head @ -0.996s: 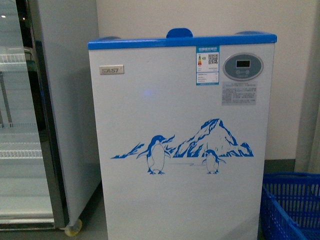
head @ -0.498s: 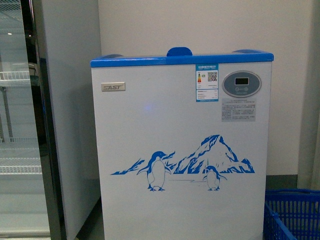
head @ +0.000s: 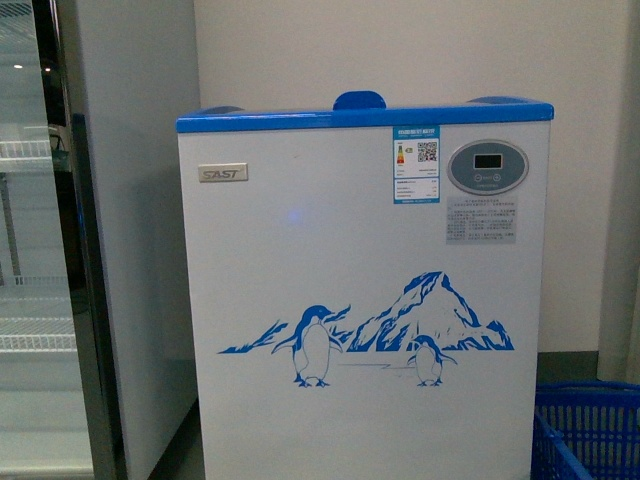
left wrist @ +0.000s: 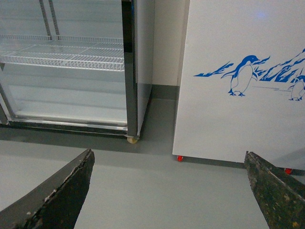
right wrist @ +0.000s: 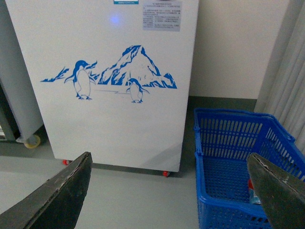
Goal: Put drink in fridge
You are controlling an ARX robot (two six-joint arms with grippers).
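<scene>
The fridge (head: pixel 360 300) is a white chest freezer with a blue top rim and a penguin-and-mountain decal, standing straight ahead in the front view. Its front also shows in the left wrist view (left wrist: pixel 228 47) and the right wrist view (right wrist: pixel 109 119). Its lids do not show. A red cap and a bit of clear bottle, apparently the drink (right wrist: pixel 250 184), peek from behind a finger inside the blue basket (right wrist: pixel 228 157). My left gripper (left wrist: pixel 167 157) is open and empty above the grey floor. My right gripper (right wrist: pixel 169 160) is open and empty, low before the fridge and basket.
A tall grey glass-door display cooler (head: pixel 40 250) stands left of the fridge, its wire shelves showing in the left wrist view (left wrist: pixel 66 57). The blue basket (head: pixel 590 430) sits on the floor right of the fridge. A white wall is behind.
The fridge and basket have dropped lower in the front view over the last second, so the view has shifted upward. Little moved in the last half second.
</scene>
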